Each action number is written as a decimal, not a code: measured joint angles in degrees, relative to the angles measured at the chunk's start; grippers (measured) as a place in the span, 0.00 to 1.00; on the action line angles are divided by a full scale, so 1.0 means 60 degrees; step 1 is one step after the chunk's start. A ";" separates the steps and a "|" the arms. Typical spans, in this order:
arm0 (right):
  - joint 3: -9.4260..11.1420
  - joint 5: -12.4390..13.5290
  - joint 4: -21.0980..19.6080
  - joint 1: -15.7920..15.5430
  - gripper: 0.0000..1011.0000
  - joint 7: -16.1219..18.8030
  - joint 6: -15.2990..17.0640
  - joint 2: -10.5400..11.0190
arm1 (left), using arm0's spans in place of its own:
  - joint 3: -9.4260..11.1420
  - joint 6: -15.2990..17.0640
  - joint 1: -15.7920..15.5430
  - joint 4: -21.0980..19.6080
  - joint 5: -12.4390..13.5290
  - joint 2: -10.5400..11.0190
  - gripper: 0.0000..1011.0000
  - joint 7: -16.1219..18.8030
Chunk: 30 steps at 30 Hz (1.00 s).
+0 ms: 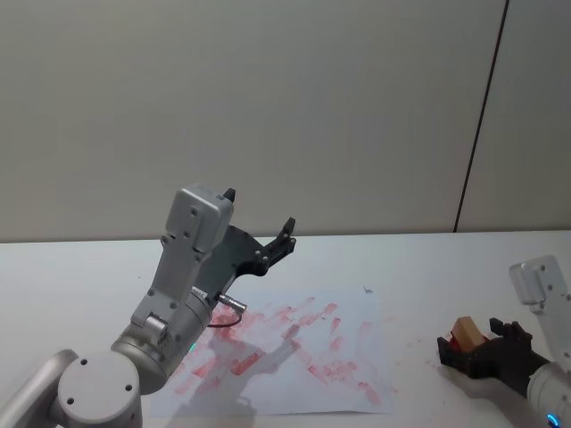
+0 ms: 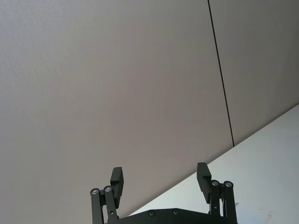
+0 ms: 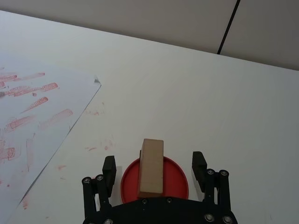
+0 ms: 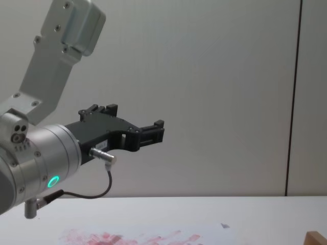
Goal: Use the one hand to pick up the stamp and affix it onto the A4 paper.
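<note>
The stamp (image 3: 152,165), a light-brown wooden block, stands on a round red ink pad (image 3: 177,179) on the white table to the right of the A4 paper (image 3: 28,102). My right gripper (image 3: 153,164) is open and straddles the stamp, with a gap on each side between fingers and wood. In the head view the right gripper (image 1: 468,346) sits low at the right with the stamp (image 1: 466,333) between its fingers. The A4 paper (image 1: 348,330), covered in pinkish-red imprints, lies at table centre. My left gripper (image 1: 260,214) hangs open and empty, raised above the paper.
The left arm's silver body (image 1: 178,294) rises over the paper's left part and hides some of it. Faint red smudges mark the table (image 3: 93,140) between paper and ink pad. A grey wall (image 1: 285,107) stands behind the table's far edge.
</note>
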 joint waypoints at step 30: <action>-0.0102 -0.0297 0.0144 0.0094 0.97 0.0212 -0.0153 -0.0128 | 0.0000 0.0000 0.0000 0.0000 0.0000 0.0000 0.99 0.0000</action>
